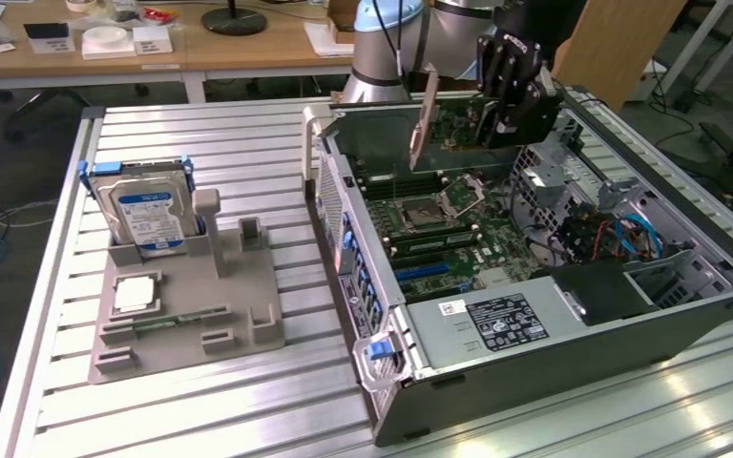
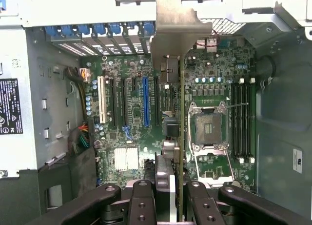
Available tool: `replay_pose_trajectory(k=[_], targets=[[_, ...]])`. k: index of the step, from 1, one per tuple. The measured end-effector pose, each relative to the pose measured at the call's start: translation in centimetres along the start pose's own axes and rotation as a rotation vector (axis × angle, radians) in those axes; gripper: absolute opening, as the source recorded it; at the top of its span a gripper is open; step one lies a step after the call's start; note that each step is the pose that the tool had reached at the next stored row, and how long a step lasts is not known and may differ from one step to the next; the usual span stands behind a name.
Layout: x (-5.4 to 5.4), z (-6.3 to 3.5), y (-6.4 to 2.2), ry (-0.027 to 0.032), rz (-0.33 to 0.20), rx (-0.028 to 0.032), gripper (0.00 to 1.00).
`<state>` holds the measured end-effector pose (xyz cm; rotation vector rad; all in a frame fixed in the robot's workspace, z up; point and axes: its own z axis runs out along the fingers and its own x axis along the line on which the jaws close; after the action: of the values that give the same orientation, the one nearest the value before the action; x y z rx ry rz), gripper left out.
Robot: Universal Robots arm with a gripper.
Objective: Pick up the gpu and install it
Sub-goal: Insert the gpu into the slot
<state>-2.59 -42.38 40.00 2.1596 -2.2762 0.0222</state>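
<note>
My black end effector [image 1: 515, 119] [image 2: 178, 186] clenched on gpu [image 1: 462, 119] [image 2: 181, 127], thin flat brownish-green circuit card. Card held upright on edge above open grey sheet-metal computer case [image 1: 571, 334], dull metal bracket [image 2: 170, 34] toward slotted rear wall. Below: green motherboard [image 2: 131, 132], long blue slot [image 2: 146, 100], square socket [image 2: 208, 127]. Silver hard drive [image 1: 144, 215] upright on ribbed aluminium counter [image 1: 214, 410].

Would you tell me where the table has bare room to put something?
Bare table lies between tray and case, and on the tray's near and far sides. The case is crowded; the gripper holds the gpu over it.
</note>
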Motion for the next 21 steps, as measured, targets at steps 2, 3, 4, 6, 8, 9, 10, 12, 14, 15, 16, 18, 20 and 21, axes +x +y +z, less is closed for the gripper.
replay_pose_trajectory(k=[2, 3, 4, 6, 8, 9, 10, 12, 14, 15, 16, 18, 20, 21], targets=[[0.0, 0.02, 0.00, -0.0013, 0.001, 0.0000, 0.28], [0.0, 0.05, 0.00, -0.0029, 0.001, -0.0001, 0.28], [0.0, 0.09, 0.00, -0.0073, 0.001, -0.0003, 0.28], [0.0, 0.23, 0.04, -0.0239, 0.001, -0.0014, 0.28], [0.0, 0.36, 0.04, -0.0494, 0.001, -0.0026, 0.28], [0.0, 0.52, 0.08, -0.0511, 0.001, -0.0026, 0.28], [0.0, 0.67, 0.09, -0.0539, 0.001, -0.0029, 0.28], [-0.1, 0.81, 0.09, -0.0568, 0.001, -0.0030, 0.28], [-0.1, 1.08, 0.09, -0.0567, 0.001, -0.0030, 0.28], [-0.1, 1.18, 0.10, -0.0544, 0.001, -0.0028, 0.28], [-0.1, 1.34, 0.11, -0.0529, 0.001, -0.0018, 0.28], [-0.1, 1.56, 0.11, -0.0504, 0.001, 0.0046, 0.28], [-0.2, 1.85, 0.12, -0.0496, -0.002, 0.0091, 0.28], [-0.2, 2.03, 0.11, -0.0497, -0.004, 0.0093, 0.28]])
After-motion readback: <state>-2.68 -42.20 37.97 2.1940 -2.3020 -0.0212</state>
